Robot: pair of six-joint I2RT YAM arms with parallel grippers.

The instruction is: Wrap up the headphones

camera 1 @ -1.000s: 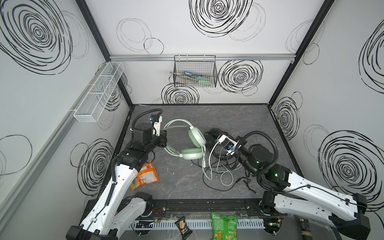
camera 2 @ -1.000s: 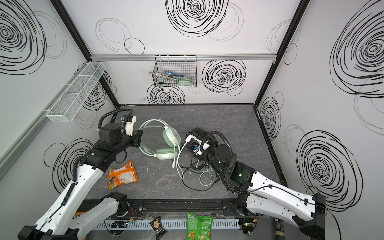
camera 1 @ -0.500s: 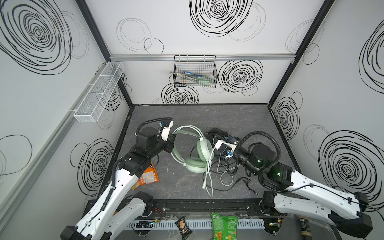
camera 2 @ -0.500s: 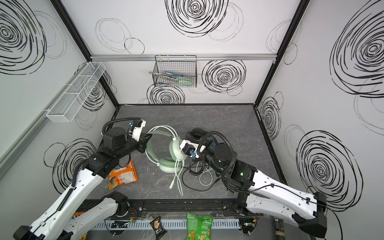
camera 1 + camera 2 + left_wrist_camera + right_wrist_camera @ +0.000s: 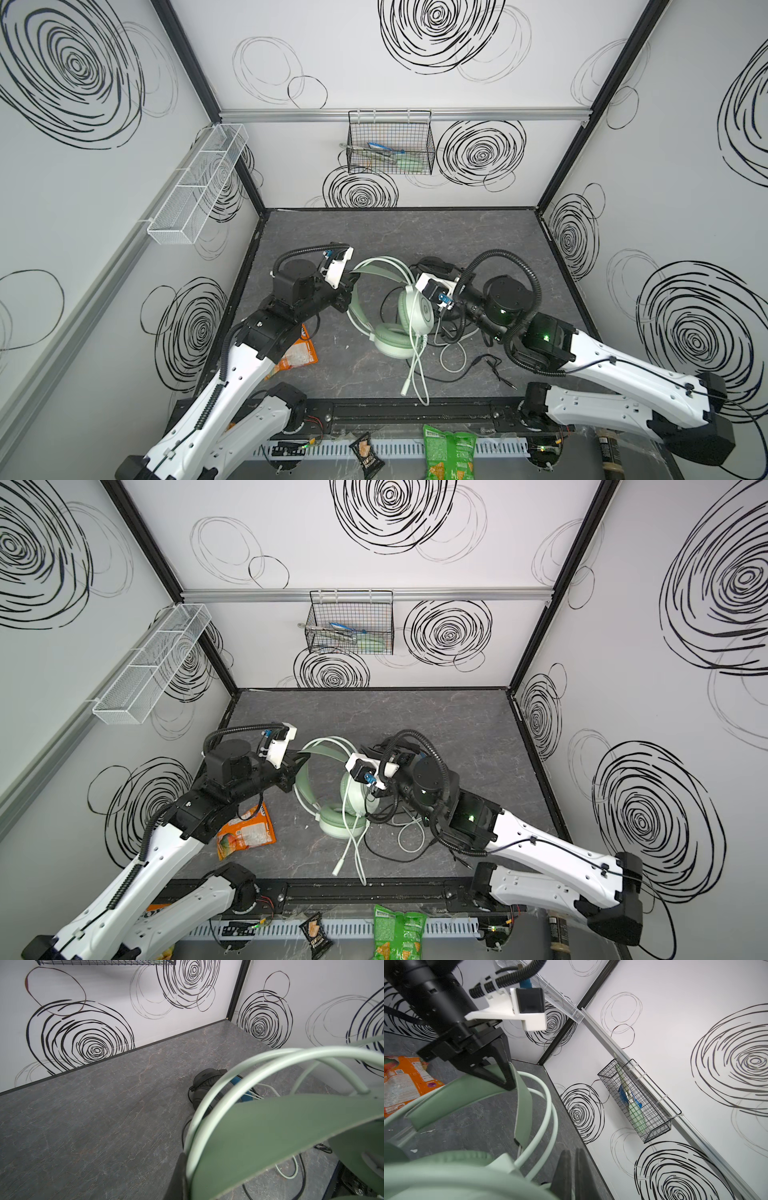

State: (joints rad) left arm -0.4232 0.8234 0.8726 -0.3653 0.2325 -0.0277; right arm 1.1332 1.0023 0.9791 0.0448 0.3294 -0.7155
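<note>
So, the mint-green headset (image 5: 392, 341) is up off the table (image 5: 415, 232), roughly in the middle and a bit toward the front, hanging tilted between the two arms. The left gripper (image 5: 506, 1084) has its fingers clamped on the flat green strap under the headband hoops; the right wrist view shows that really clearly. The right gripper (image 5: 572, 1169) sits just beside the upper earcup with its fingers pressed together. I honestly can't tell if there's a bit of cable pinched in there or nothing at all.

The white cable (image 5: 415, 365) is the giveaway on progress: in both top views it drops off the earcup and trails in long loose strands toward the front edge, plug end lying free. No turns around the headband or cups that I can see, so I'd say the actual wrapping on this one hasn't really started, it's just been picked up and positioned.

Right behind it on the table is the black headset (image 5: 204, 1082), with its black cable (image 5: 457, 376) sprawled out in front of the right arm. That one looks untouched, so it's all left to do.

Off to the left there's an orange snack bag (image 5: 297, 353) beside the left arm, clear of everything.
</note>
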